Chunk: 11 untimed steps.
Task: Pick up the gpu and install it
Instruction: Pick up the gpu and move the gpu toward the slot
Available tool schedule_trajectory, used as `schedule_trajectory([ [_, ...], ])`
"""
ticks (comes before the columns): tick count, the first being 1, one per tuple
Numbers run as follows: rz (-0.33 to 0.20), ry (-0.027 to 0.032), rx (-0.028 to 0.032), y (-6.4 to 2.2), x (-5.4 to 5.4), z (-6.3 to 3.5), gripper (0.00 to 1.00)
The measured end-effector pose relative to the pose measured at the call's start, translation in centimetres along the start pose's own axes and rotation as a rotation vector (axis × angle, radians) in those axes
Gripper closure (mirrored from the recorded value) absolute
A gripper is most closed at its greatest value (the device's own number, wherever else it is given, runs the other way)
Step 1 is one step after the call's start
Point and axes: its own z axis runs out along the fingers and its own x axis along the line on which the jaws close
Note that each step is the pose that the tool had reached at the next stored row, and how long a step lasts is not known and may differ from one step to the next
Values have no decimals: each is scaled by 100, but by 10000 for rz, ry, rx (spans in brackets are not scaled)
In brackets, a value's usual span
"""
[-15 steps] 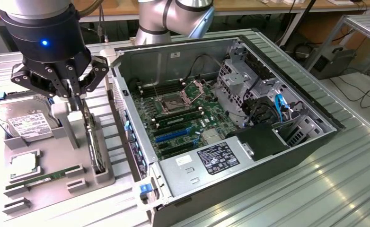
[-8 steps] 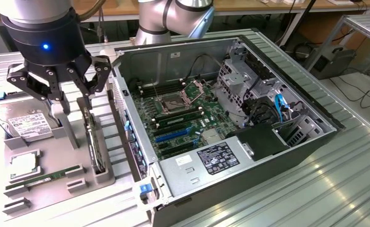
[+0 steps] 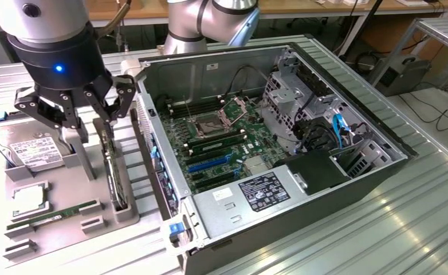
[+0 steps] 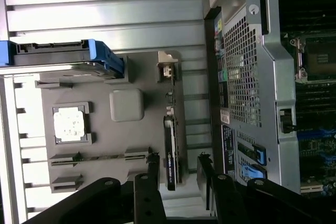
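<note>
A grey tray (image 3: pixel 63 229) at the exterior view's left holds a hard drive (image 3: pixel 33 152), chip (image 3: pixel 29 197), memory stick (image 3: pixel 48 217) and the gpu (image 3: pixel 117 172) on edge, straddled by the released pincer (image 4: pixel 178 163). An open case (image 3: pixel 201 66) stands beside it on the ribbed worktop (image 3: pixel 407 229).

Both views are brightly lit. In the exterior view, broad white glare is thrown off the ribbed silver metal table (image 3: pixel 407 229), strongest towards the exterior view's lower right. The mid-grey plastic parts tray (image 3: pixel 71 189) is clearly darker than the table. The inside of the open dark computer case (image 3: pixel 208 71) is left in soft shade by its walls. A small blue indicator light (image 3: pixel 58 69) is seen glowing on the arm. In the wrist view, the black gripper (image 4: pixel 178 158) is rendered as a dark, near-featureless shape, and the table's ribs are blown out.
</note>
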Motion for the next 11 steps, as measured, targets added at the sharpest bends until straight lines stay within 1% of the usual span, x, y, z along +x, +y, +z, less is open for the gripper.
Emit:
schedule_trajectory([
  [4,5,-62,-5,-3,9,55,58],
  [11,22,-140,-9,-8,32,156,58],
])
